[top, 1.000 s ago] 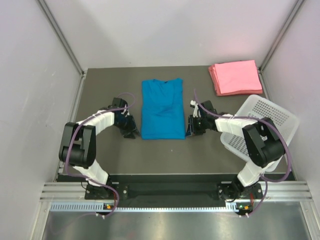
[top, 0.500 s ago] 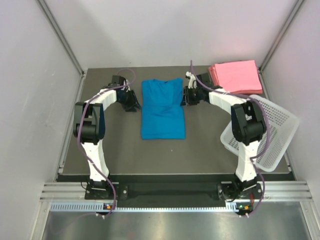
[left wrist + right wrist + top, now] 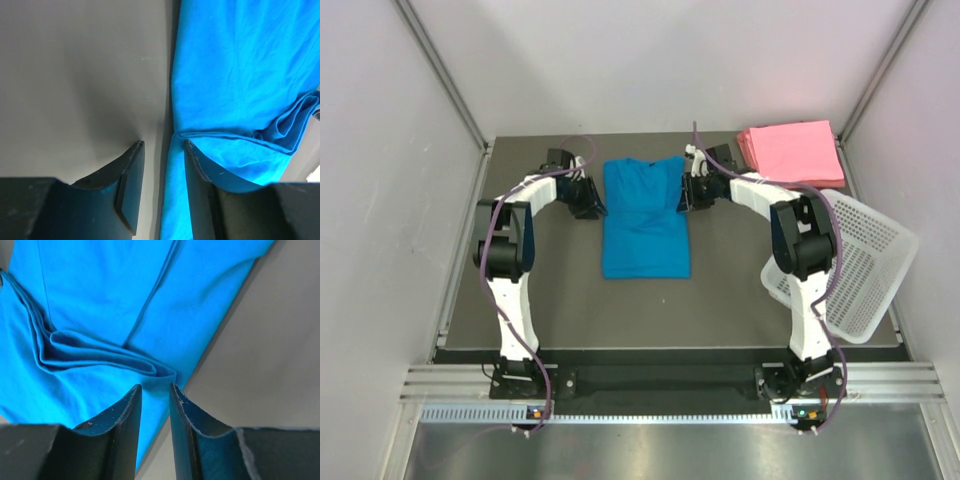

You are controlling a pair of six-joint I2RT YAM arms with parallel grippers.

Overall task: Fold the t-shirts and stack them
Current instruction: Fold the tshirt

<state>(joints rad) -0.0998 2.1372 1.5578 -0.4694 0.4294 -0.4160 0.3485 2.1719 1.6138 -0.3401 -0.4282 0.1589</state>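
Note:
The bright blue t-shirt (image 3: 645,215) lies flat on the dark table, sleeves folded in, collar at the far end. My left gripper (image 3: 592,203) is at its upper left edge. In the left wrist view the gripper (image 3: 162,147) is open and the blue t-shirt (image 3: 240,75) has its edge in the gap, one finger over the cloth. My right gripper (image 3: 688,195) is at the upper right edge. In the right wrist view the gripper (image 3: 155,390) is narrowly open astride the folded edge of the blue t-shirt (image 3: 100,305). Folded pink t-shirts (image 3: 790,152) are stacked at the far right.
A white perforated basket (image 3: 855,265) stands tilted at the right edge of the table, beside the right arm. White walls and metal posts enclose the table (image 3: 540,300) on three sides.
Both grippers have moved from the shirt's lower corners to its upper edges near the sleeves, then slightly inward onto the cloth. The basket has not moved.

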